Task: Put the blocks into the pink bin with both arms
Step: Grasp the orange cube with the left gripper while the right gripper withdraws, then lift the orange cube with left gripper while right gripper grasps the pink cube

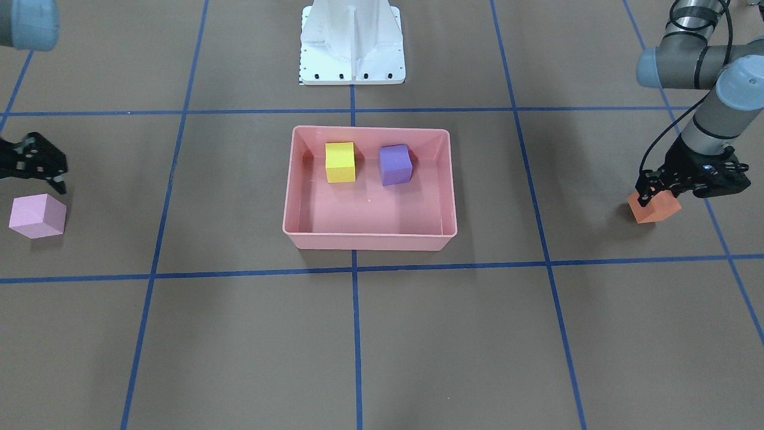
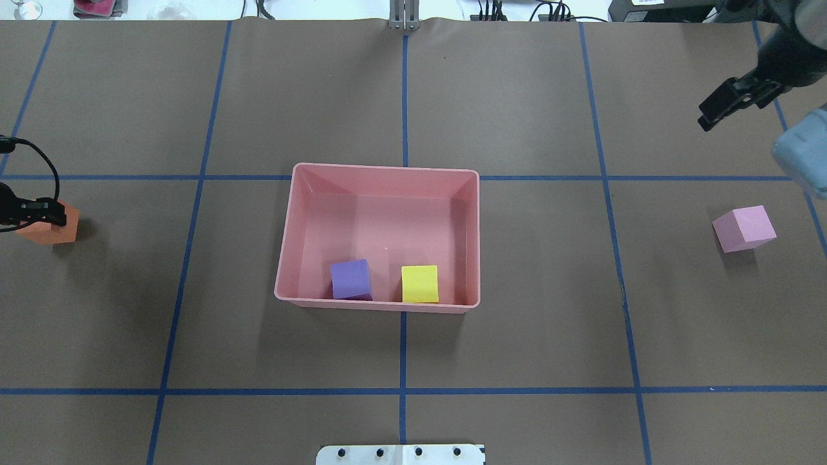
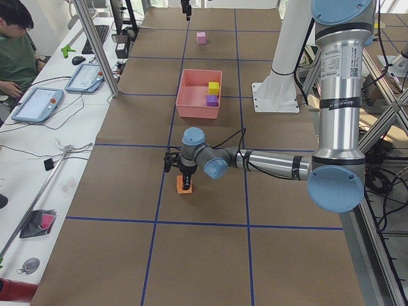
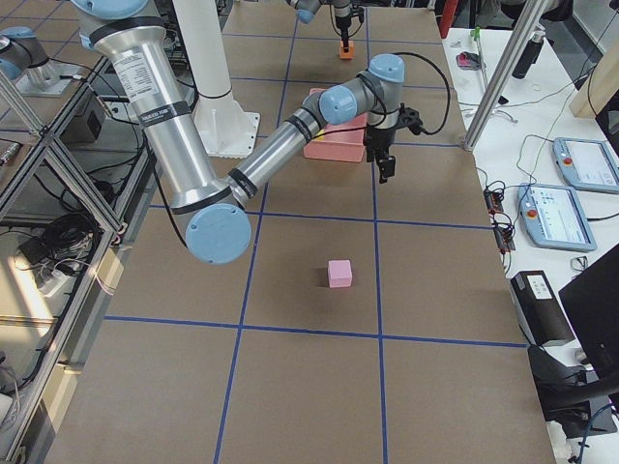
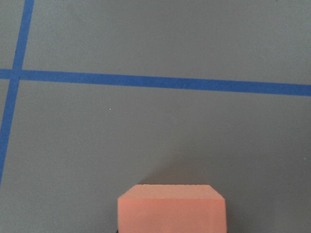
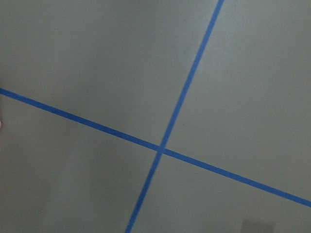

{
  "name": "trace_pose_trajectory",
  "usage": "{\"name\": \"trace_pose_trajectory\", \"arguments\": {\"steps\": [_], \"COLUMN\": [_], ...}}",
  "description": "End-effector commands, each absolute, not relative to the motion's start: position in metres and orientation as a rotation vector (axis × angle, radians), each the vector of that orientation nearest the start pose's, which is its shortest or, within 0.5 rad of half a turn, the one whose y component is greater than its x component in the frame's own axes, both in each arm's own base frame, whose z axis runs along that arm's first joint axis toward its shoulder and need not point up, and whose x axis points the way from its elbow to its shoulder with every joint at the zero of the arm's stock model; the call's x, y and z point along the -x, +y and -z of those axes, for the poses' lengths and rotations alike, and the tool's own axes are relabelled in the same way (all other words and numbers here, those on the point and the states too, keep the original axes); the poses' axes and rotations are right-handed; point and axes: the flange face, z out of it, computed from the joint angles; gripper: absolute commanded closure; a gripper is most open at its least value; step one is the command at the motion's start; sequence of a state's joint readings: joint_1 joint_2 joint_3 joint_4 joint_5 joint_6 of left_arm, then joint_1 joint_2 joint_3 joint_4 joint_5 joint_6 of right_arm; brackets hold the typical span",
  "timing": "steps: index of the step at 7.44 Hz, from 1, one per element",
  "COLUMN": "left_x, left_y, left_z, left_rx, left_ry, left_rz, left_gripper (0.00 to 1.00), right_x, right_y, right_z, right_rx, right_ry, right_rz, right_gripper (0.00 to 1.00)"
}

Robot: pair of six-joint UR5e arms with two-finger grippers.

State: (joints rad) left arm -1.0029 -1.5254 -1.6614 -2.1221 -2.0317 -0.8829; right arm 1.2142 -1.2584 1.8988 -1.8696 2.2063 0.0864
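You see the shallow salmon-pink plastic bin (image 2: 381, 168), rolled at the rim, sitting mid-table (image 2: 517, 336). Inside it, the matte purple cube (image 2: 351, 279) and the yellow-green cube (image 2: 420, 283) sit side by side, apart, along the robot-side wall. Your left arm (image 1: 710, 116) has its jaws closing on the orange cube (image 1: 656, 210). The right arm (image 4: 290, 135) holds its jaws apart and empty near the light pink cube (image 2: 745, 228).

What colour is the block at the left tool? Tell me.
Orange block, clearest in the front-facing view.
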Motion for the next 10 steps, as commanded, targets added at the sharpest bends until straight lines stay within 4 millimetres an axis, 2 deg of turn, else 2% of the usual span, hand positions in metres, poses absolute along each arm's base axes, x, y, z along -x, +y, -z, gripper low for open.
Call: {"name": "trace_pose_trajectory", "arguments": {"steps": [1,2,3,4,5,6,8,9,10], "left_x": [-0.163,-0.163,-0.168,-0.177,-0.183,-0.184,-0.203,-0.215,-0.220], "left_y": [-0.498,-0.497,-0.507,-0.524,-0.532,-0.530,-0.527,-0.524,-0.522], "left_z": [-0.506,-0.449,-0.378,-0.317,-0.283,-0.277,-0.254,-0.245,-0.240], "left_rx": [-0.084,-0.061,-0.036,-0.014,-0.005,-0.003,0.009,0.021,0.026], "left_ry": [0.806,0.795,0.782,0.784,0.785,0.791,0.815,0.826,0.831], "left_rz": [0.215,0.235,0.262,0.319,0.335,0.348,0.370,0.380,0.384], "left_gripper": [1.00,1.00,1.00,1.00,1.00,1.00,1.00,1.00,1.00], "right_x": [0.083,0.083,0.086,0.089,0.103,0.126,0.182,0.194,0.194], "right_y": [-0.557,-0.554,-0.559,-0.562,-0.557,-0.554,-0.537,-0.529,-0.523], "right_z": [-0.457,-0.483,-0.525,-0.573,-0.591,-0.587,-0.581,-0.586,-0.594], "right_rx": [-0.133,-0.115,-0.101,-0.060,-0.064,-0.055,0.027,0.047,0.047], "right_ry": [-0.669,-0.666,-0.670,-0.699,-0.750,-0.762,-0.772,-0.766,-0.765], "right_rz": [0.457,0.453,0.442,0.387,0.334,0.295,0.257,0.271,0.280], "right_gripper": [0.01,0.01,0.00,0.00,0.00,0.00,0.00,0.00,0.00]}}
